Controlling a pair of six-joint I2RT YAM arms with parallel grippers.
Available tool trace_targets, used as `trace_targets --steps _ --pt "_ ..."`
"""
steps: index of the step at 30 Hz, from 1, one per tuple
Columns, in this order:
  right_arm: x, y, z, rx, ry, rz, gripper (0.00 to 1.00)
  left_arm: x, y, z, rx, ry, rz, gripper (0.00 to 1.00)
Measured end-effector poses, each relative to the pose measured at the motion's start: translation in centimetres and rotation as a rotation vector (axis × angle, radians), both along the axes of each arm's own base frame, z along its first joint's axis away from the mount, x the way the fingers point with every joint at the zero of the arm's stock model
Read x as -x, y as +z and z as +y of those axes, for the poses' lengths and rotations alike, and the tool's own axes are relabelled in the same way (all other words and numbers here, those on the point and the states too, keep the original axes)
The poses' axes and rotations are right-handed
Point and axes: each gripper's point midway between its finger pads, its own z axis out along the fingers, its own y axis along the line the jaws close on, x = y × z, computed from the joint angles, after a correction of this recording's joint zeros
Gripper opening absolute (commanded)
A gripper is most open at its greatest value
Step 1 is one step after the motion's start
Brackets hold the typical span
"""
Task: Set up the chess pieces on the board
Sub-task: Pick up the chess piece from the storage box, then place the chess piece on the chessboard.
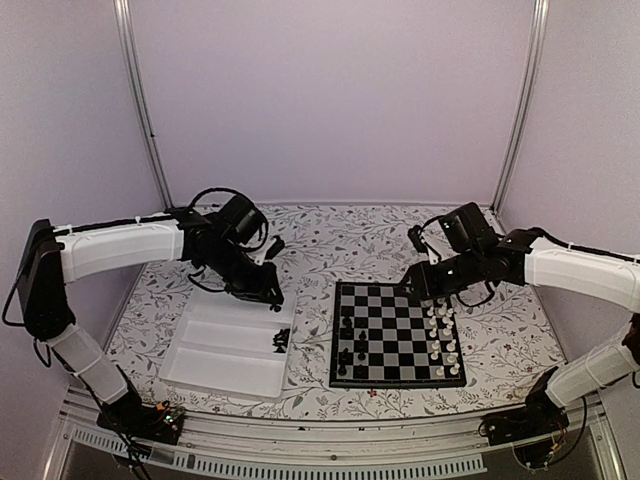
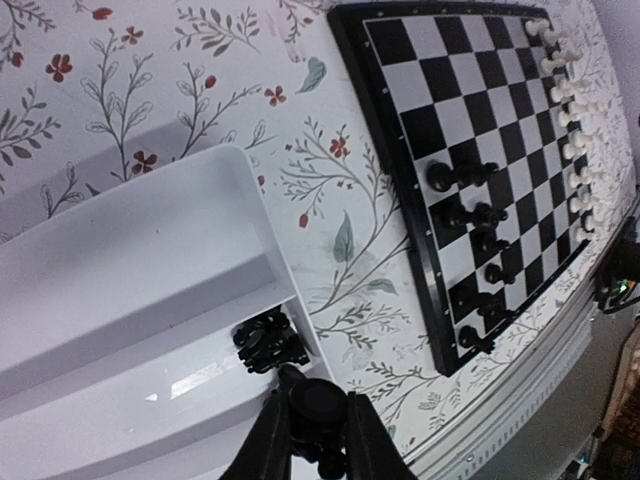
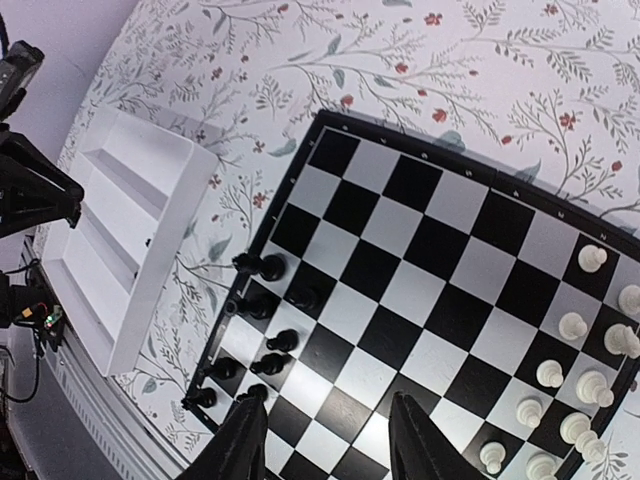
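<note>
Your black chess pieces are split in two. Several stand on the squares along the left edge of the board. The rest lie in a small heap at the right end of the white tray, which sits just left of the board on the floral tablecloth. The left gripper hovers by that heap, its jaws drawn narrow around one black piece. The white pieces line the board's right edge. The right gripper hangs above the board's far edge, jaws partly open and holding nothing.
</note>
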Motion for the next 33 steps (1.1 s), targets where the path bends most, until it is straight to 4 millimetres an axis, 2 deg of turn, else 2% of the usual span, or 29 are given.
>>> trace_targets --steps 4,9,11,17,20,23,28,33 --pt "-0.4 2.5 2.1 -0.085 0.017 -0.06 0.45 -1.4 2.9 -1.5 0.154 0.094 0.012 0.19" --pt "0.4 5.7 7.9 -0.207 0.129 -0.115 0.46 -2.4 6.4 -2.8 0.327 0.157 0.025 0.2" --pt "0.9 5.9 10.7 -0.239 0.187 -0.112 0.47 -2.4 7.0 -3.2 0.361 0.161 0.034 0.2" --pt "1.8 4.6 17.8 -0.256 0.322 -0.068 0.48 -1.8 7.6 -3.9 0.426 0.141 0.064 0.21" --pt "1.6 4.7 20.5 -0.257 0.367 -0.08 0.49 -1.5 7.8 -3.9 0.441 0.133 0.075 0.21" --pt "1.3 5.1 21.7 -0.253 0.391 -0.104 0.49 -1.3 8.2 -3.9 0.46 0.124 0.078 0.2" --pt "1.1 5.8 21.9 -0.241 0.408 -0.134 0.42 -1.3 8.8 -4.1 0.485 0.114 0.071 0.2" --pt "1.2 5.6 21.7 -0.222 0.427 -0.145 0.34 -1.3 8.9 -4.0 0.49 0.114 0.07 0.2"
